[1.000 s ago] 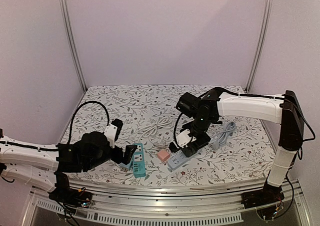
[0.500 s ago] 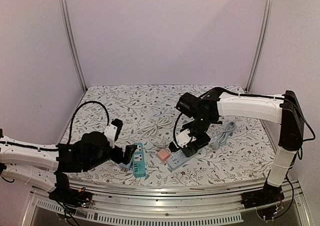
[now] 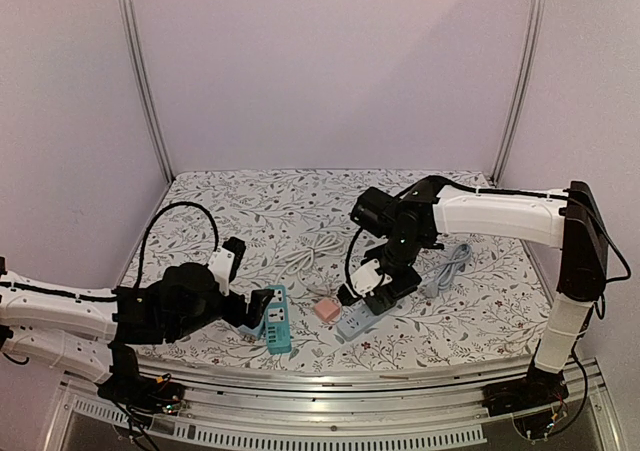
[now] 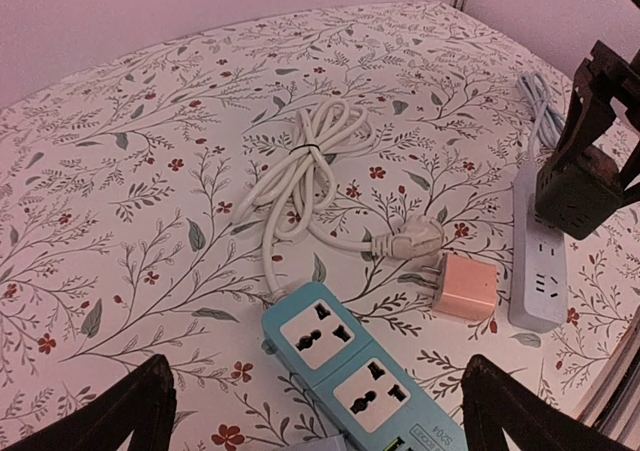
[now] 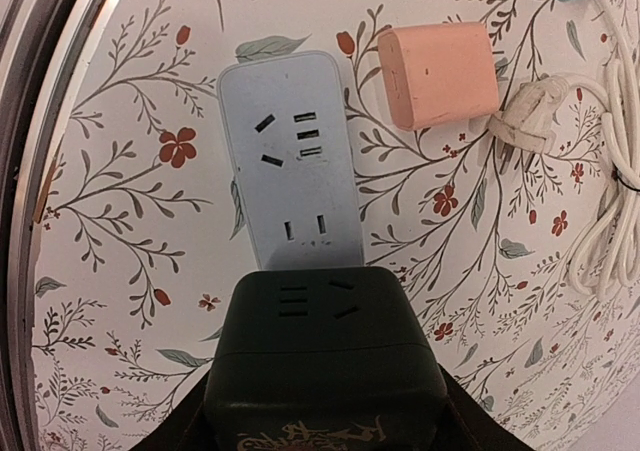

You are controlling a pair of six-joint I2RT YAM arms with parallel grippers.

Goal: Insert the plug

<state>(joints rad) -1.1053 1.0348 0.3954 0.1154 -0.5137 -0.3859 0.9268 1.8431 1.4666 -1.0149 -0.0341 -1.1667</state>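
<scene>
Black and blocky, the plug point(image 5: 325, 356) sits clamped between the fingers of my right gripper point(image 3: 374, 277), poised over the pale grey power strip point(image 5: 290, 151) so its pins can drop into a socket. I cannot see the pins, so whether it touches the strip is unclear. My left gripper point(image 4: 320, 421) gapes wide above the teal strip point(image 4: 345, 361), holding nothing, likely ready to steady things.

teal power strip point(image 4: 350, 371) near pink charger cube point(image 4: 468, 286), white coiled cable point(image 4: 305, 154) just beyond, floral table point(image 4: 130, 201).
</scene>
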